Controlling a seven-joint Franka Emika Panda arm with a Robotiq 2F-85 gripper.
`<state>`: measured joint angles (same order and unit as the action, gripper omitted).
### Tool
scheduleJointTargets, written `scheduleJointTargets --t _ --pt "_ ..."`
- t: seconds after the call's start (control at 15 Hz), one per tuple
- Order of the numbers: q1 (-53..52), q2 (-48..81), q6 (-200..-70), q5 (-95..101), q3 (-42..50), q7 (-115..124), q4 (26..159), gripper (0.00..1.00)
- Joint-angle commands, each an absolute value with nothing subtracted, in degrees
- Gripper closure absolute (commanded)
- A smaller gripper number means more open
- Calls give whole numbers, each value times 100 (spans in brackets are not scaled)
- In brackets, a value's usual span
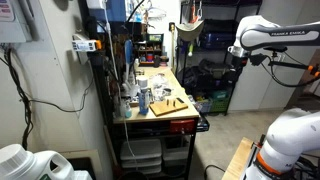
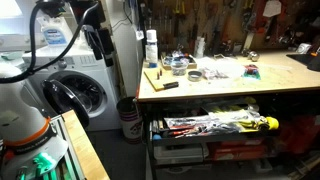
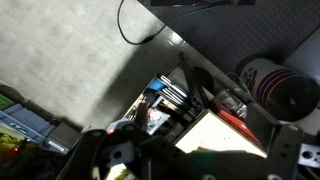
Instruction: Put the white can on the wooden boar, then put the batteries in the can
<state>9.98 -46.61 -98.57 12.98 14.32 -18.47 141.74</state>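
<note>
Workshop clutter surrounds a long workbench across the middle of the frame, with tools on the wall behind it and a washing machine at left. The robot arm sits upper right, well apart from the bench. The wooden board lies flat at the bench's left end, small dark items on it. The gripper, low in the wrist view, stands wide and empty.

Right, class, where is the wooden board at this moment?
In an exterior view the wooden board lies flat at the end of the workbench nearest the washing machine.
</note>
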Motion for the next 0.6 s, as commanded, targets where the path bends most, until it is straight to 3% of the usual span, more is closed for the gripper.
scheduleJointTargets --t 0.0,0.33,0.53 --pt "927 -4668 -9832 1333 1477 -1807 14158 0" --pt "913 -4406 -9984 1100 1463 -1469 13968 0" --pt "938 -3748 -11336 807 1321 -512 13778 0"
